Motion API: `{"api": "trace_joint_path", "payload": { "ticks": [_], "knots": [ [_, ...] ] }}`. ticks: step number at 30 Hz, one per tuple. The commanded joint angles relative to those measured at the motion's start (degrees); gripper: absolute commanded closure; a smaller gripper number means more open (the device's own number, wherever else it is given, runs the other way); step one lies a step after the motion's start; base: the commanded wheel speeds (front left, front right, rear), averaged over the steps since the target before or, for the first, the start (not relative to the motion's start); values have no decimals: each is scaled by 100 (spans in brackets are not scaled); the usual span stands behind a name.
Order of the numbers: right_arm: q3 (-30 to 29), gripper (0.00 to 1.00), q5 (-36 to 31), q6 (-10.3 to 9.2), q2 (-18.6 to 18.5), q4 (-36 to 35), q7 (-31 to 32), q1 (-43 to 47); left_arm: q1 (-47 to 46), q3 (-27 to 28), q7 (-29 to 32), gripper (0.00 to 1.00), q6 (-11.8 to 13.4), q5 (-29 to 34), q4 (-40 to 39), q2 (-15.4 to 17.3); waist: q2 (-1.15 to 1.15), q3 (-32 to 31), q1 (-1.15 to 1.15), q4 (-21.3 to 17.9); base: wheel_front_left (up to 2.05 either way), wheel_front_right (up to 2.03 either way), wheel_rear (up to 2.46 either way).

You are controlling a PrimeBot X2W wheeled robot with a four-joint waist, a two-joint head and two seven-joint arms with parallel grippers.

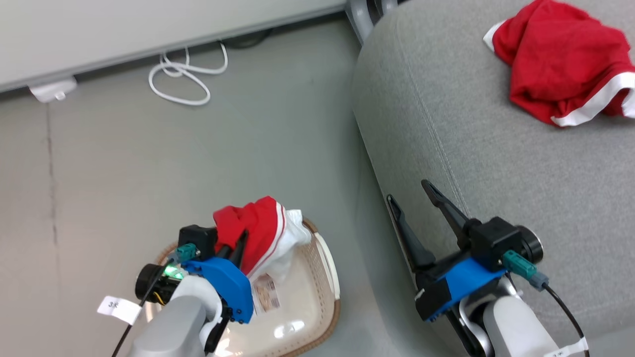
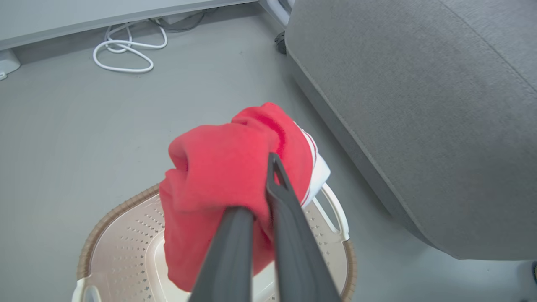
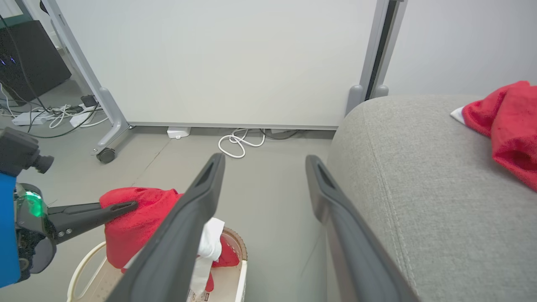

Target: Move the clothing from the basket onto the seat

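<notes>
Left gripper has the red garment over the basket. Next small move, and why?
I'd raise the left gripper straight up a little first. It is shut on the red garment, whose lower folds hang inside the basket, so moving sideways toward the sofa now would likely drag them against the rim.

Soft matt red cloth garment [image 2: 218,176]; glossy perforated plastic basket [image 2: 126,256]; coarse-woven grey fabric sofa [image 1: 496,163].

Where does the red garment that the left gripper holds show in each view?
Head view: red garment at lower centre, above the basket.
Left wrist view: centre, pinched between the left fingers.
Right wrist view: lower left.
Shared landmark: white cable coil on the floor.
</notes>
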Motion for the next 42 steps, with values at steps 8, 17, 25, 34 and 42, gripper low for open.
{"api": "trace_joint_path", "payload": {
  "ticks": [8,17,25,34,42],
  "knots": [
    [-272,0,-59,2,-9,-33,238,582,-29,-376,-107,100,-11,-184,-500,83,0,-947,2,304,0,0,0],
    [-253,0,6,1,-10,-101,475,961,-473,-707,-126,100,-11,-257,-1052,-89,0,-1538,2,757,0,0,0],
    [-122,0,70,1,-10,-85,608,1100,-924,-866,-133,100,-11,-333,-1436,-289,0,-1825,2,974,0,0,0],
    [-31,0,74,1,-10,-63,704,1096,-1310,-991,-117,100,-11,-402,-1595,-441,0,-1870,2,1072,0,0,0],
    [86,0,96,1,-11,7,725,976,-1405,-1101,-120,100,-11,-456,-1599,-499,0,-1858,2,1076,0,0,0]
  ]
}}
